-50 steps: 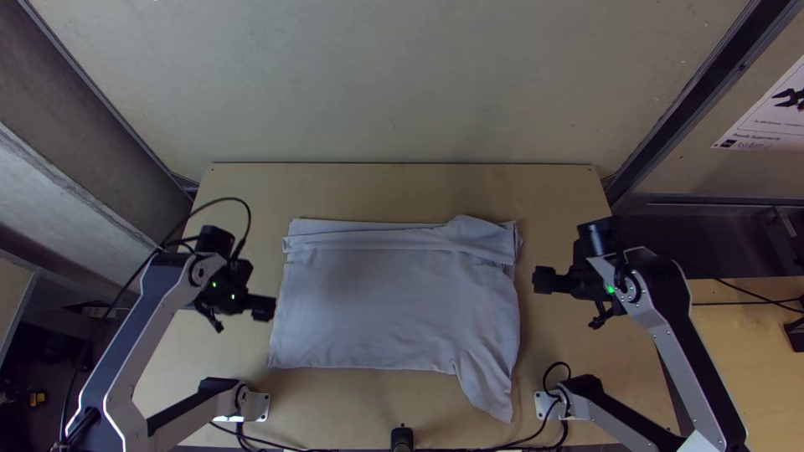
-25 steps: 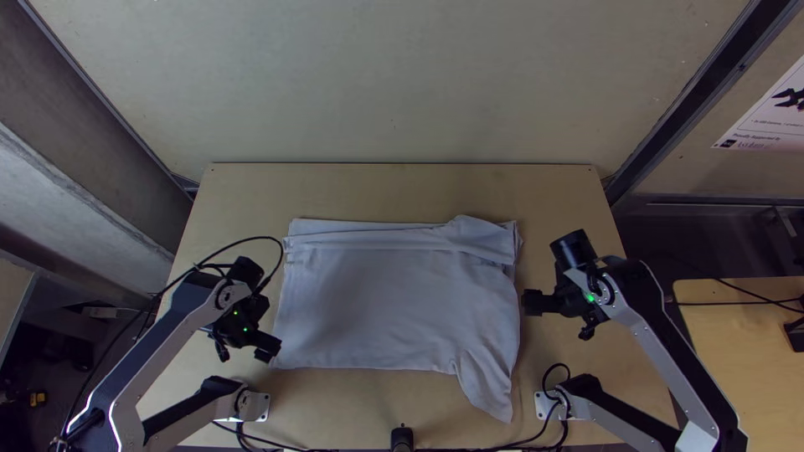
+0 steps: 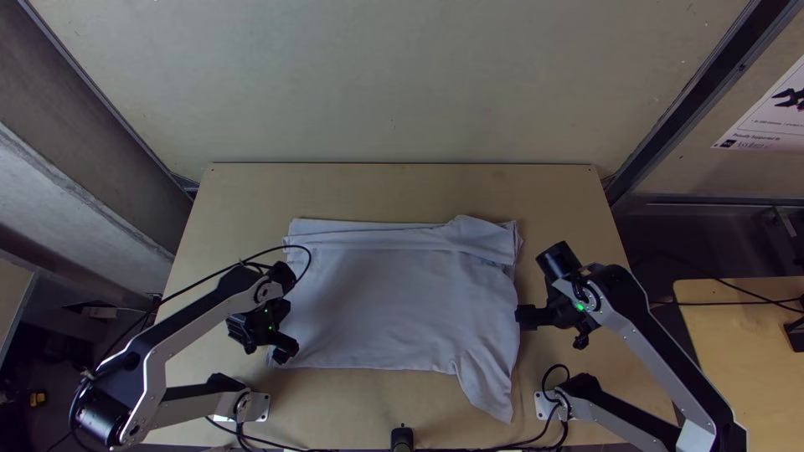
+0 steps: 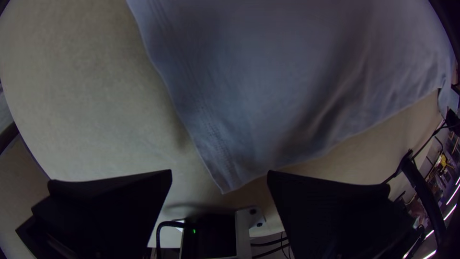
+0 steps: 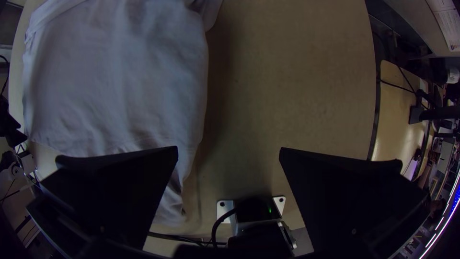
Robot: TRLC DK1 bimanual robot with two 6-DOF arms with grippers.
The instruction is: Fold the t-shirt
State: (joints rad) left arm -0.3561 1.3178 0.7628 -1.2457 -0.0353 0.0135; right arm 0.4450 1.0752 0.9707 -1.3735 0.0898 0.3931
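The pale t-shirt [image 3: 394, 301] lies flat mid-table in a rough rectangle, a folded band along its far edge and a sleeve-like flap sticking out at the near right. Over its near left corner is my left gripper [image 3: 285, 350]. My right gripper [image 3: 521, 317] is at the shirt's right edge. In the left wrist view, my left gripper [image 4: 219, 180] stands open, the corner of the t-shirt [image 4: 268, 81] between its fingertips. In the right wrist view, my right gripper [image 5: 229, 156] is open as well, with the t-shirt [image 5: 124, 81] beside and partly behind one finger.
The light wooden table [image 3: 402, 191] extends beyond the shirt on all sides. Black cables [image 3: 502, 444] run along its near edge, by the arms' mounts. A second wooden table [image 3: 737, 335] stands at the right.
My left gripper has moved right and toward the near edge, from beside the shirt to its near left corner. My right gripper has moved slightly left and nearer, up to the shirt's right edge.
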